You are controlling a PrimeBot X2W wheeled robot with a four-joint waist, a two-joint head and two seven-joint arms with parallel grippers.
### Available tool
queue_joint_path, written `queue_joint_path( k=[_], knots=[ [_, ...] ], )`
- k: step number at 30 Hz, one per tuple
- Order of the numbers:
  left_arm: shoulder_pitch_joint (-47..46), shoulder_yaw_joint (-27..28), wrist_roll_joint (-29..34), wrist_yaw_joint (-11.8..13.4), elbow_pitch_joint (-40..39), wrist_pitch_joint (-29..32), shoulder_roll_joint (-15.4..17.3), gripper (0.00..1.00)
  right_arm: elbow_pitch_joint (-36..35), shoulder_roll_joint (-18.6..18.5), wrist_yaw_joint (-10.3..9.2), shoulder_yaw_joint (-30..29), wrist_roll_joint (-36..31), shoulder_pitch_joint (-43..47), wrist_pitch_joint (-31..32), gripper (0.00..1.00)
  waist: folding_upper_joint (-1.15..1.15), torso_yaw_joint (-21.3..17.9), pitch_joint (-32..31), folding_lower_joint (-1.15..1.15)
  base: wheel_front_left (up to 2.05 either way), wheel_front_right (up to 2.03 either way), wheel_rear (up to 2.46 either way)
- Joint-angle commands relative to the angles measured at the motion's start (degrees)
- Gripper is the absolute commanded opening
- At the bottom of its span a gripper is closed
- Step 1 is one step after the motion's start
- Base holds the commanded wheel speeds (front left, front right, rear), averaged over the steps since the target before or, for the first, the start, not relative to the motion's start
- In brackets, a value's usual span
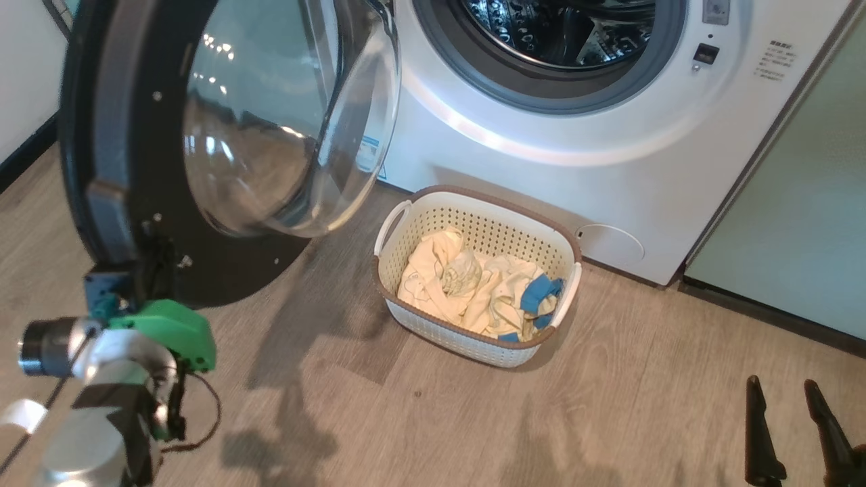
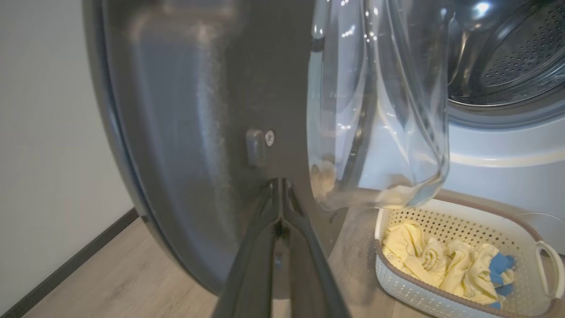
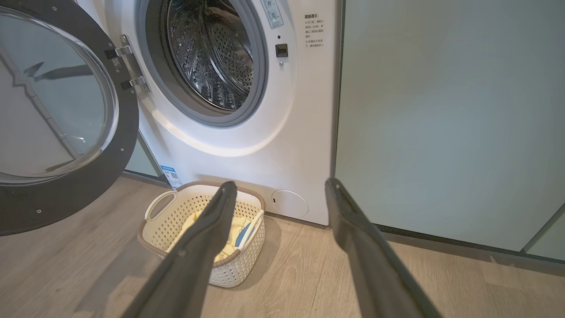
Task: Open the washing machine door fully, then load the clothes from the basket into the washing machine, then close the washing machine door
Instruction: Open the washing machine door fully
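Washing machine door (image 1: 101, 135) stands open at upper left of the head frame, black ring facing us, glass bowl (image 1: 284, 122) bulging toward the washing machine (image 1: 541, 176). We see the drum mouth (image 1: 555, 34) uncovered at top centre, bare metal inside

Left tool (image 2: 279, 183) has its fingers together, tips meeting right at the door's black ring, just below a small screw (image 2: 269, 138) in the left wrist frame; we can't tell if the tips actually touch the ring. In the head frame that arm sits lower left, at the bottom of the door

Right tool (image 1: 781, 385) is at lower right of the head frame, fingers apart, nothing between them, well apart from the basket

Basket (image 1: 460, 338) sits on the wood floor (image 1: 609, 406) at frame centre, just in front of the washer and below the drum mouth. Clothes (image 1: 473, 284) lie crumpled inside it, pale yellow with a blue patch toward the basket's right end

Round flap (image 1: 612, 240) is low on the washer front, right of the basket; pale green cabinet panel (image 1: 798, 203) fills the right edge
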Motion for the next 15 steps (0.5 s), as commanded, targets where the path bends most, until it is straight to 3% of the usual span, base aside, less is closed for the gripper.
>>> queue_joint_path(
  k=[1,15],
  knots=[
    [-3.7,3.1,0.1,-0.3,-0.5,-0.8,3.1,0.0,-2.2,-0.7,-0.16,1.0,-0.5,-2.3,-0.1,1.0,0.0,0.1,0.3,0.0,0.0,0.0,0.0],
    [-7.3,7.2,4.9,-3.6,3.4,-1.8,6.5,0.0,-6.2,-0.7,-0.16,0.1,-3.0,-2.0,3.1,1.0,0.0,0.5,2.6,0.0,0.0,0.0,0.0]
  ],
)
